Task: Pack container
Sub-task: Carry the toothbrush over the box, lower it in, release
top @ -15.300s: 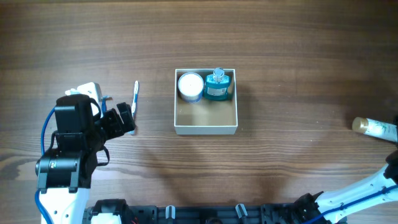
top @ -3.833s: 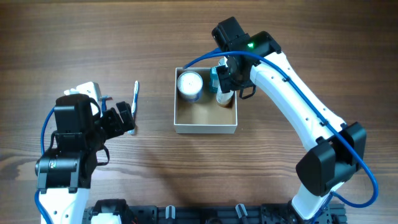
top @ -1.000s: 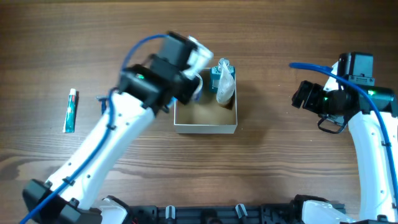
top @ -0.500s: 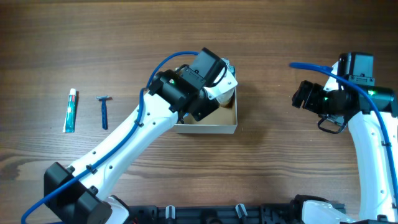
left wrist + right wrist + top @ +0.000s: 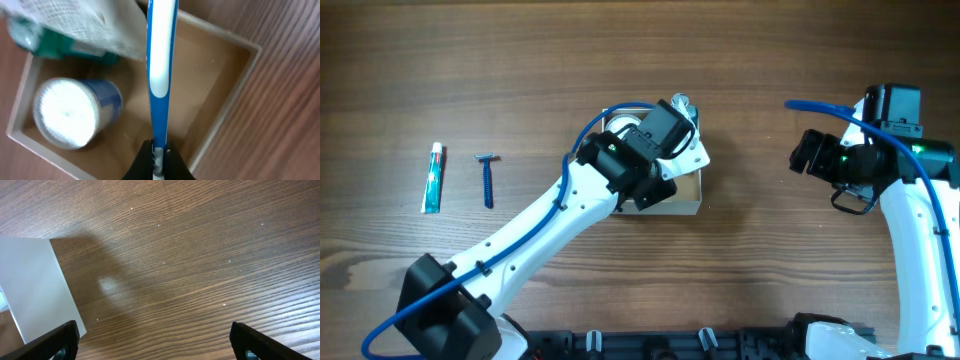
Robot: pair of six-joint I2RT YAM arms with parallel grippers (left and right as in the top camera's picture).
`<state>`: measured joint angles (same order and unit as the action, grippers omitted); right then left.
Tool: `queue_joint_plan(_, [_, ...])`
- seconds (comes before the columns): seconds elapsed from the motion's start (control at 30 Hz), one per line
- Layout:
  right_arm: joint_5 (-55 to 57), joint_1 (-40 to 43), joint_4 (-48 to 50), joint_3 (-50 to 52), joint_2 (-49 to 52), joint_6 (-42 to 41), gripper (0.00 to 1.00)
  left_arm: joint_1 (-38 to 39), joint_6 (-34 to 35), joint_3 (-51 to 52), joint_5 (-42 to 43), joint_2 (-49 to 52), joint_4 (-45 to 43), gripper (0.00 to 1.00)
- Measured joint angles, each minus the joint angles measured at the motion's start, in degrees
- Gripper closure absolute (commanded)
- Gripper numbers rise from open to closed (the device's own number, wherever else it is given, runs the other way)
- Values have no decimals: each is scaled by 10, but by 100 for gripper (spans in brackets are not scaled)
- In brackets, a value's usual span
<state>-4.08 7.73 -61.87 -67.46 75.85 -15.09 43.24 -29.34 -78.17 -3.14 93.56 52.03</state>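
Note:
The container (image 5: 688, 207), a shallow white-walled box with a tan-brown inside (image 5: 205, 75), sits mid-table, mostly covered by my left arm. My left gripper (image 5: 662, 176) hangs over it, shut on the handle of a blue and white toothbrush (image 5: 161, 60) that points across the box. In the left wrist view the jaws (image 5: 159, 154) pinch the handle's end. Inside the box stand a white-lidded blue jar (image 5: 67, 114), a teal bottle (image 5: 65, 44) and a white tube. My right gripper (image 5: 808, 152) is to the right of the box, open and empty (image 5: 159, 347).
A toothpaste tube (image 5: 436, 178) and a blue razor (image 5: 486, 180) lie at the table's left. The right wrist view shows bare wood and the container's white outer wall (image 5: 30, 290) at its left edge.
My left arm has swung further right and forward over the container with the toothbrush in its grip. The right arm has moved too, rising with its gripper opening wider.

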Motion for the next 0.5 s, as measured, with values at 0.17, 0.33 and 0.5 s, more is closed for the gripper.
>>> queue_joint_plan(0.17, [0,0,0,0,0,0,3,0,-40,0,-18,0,-8,96])
queue_joint_plan(0.33, [0,0,0,0,0,0,3,0,-49,0,-22,0,4,95])
queue_joint_plan(0.5, [0,0,-2,0,0,2,3,0,-35,0,-22,14,15,55])
